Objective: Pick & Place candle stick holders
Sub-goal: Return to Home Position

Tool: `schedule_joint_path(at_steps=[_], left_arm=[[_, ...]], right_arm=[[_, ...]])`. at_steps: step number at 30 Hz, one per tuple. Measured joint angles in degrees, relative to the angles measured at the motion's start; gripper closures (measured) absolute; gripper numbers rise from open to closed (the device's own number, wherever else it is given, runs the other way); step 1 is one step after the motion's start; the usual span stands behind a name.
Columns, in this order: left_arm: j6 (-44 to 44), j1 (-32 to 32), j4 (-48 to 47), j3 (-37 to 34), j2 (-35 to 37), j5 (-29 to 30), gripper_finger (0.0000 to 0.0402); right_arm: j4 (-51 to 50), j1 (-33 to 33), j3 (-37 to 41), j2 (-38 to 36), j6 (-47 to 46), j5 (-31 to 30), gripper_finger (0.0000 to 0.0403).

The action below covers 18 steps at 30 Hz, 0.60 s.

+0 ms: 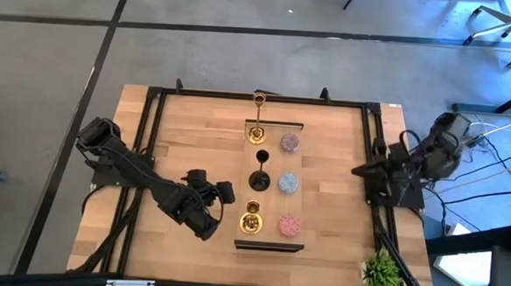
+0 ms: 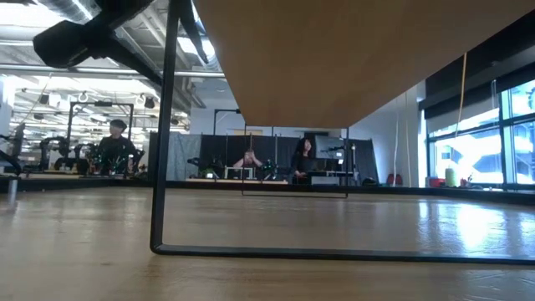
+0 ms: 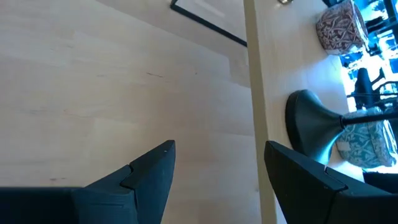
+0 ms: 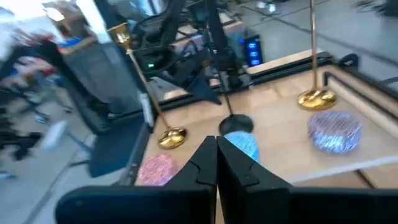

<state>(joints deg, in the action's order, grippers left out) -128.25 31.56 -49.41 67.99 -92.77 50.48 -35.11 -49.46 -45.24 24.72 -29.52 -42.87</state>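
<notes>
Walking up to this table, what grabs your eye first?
A low shelf in the middle carries two gold holders, a black one between them, beside three speckled candles. The left gripper hovers open next to it; the right gripper hovers shut high above the table's right edge.

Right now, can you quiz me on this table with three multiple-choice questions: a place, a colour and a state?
1. Where is the green plant? A. on the floor B. at the table corner on the right arm's side C. on a chair
2. What colour is the middle stemmed holder on the shelf? A. gold B. black C. white
3. How are the left arm's fingers? A. apart, empty B. shut on a candle C. shut on the plant

1 B: the high view shows it at that corner.
2 B: it is dark, between two gold holders.
3 A: the left wrist view shows a bare gap between them.
</notes>
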Motion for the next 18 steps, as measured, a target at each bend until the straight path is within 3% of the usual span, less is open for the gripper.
schedule_joint_path(at_steps=[3, 7, 10, 12, 14, 18], left_arm=[[0.3, -0.7, -0.1, 0.0, 0.0, 0.4, 0.0158], [0.4, -1.7, -0.9, 0.0, 0.0, 0.9, 0.0158], [0.4, -2.1, -1.5, 0.0, 0.0, 0.9, 0.0158], [0.4, -2.2, -1.8, 0.0, 0.1, 0.9, 0.0158], [0.7, -2.5, -1.8, 0.0, 0.2, 1.2, 0.0158], [0.6, -2.5, -1.8, 0.0, 0.2, 2.1, 0.0158]], right_arm=[[0.8, 1.2, 4.9, -8.2, 0.7, 3.7, 0.0402], [3.8, 1.3, 12.1, -17.4, 8.6, 9.0, 0.0403], [8.2, 1.3, 16.5, -20.7, 14.1, 3.2, 0.0403], [10.8, 1.3, 18.6, -21.0, 16.6, -5.1, 0.0403], [11.7, 1.4, 19.5, -20.7, 13.3, -12.6, 0.0403], [12.0, 1.3, 19.6, -19.5, 11.7, -6.8, 0.0403]])
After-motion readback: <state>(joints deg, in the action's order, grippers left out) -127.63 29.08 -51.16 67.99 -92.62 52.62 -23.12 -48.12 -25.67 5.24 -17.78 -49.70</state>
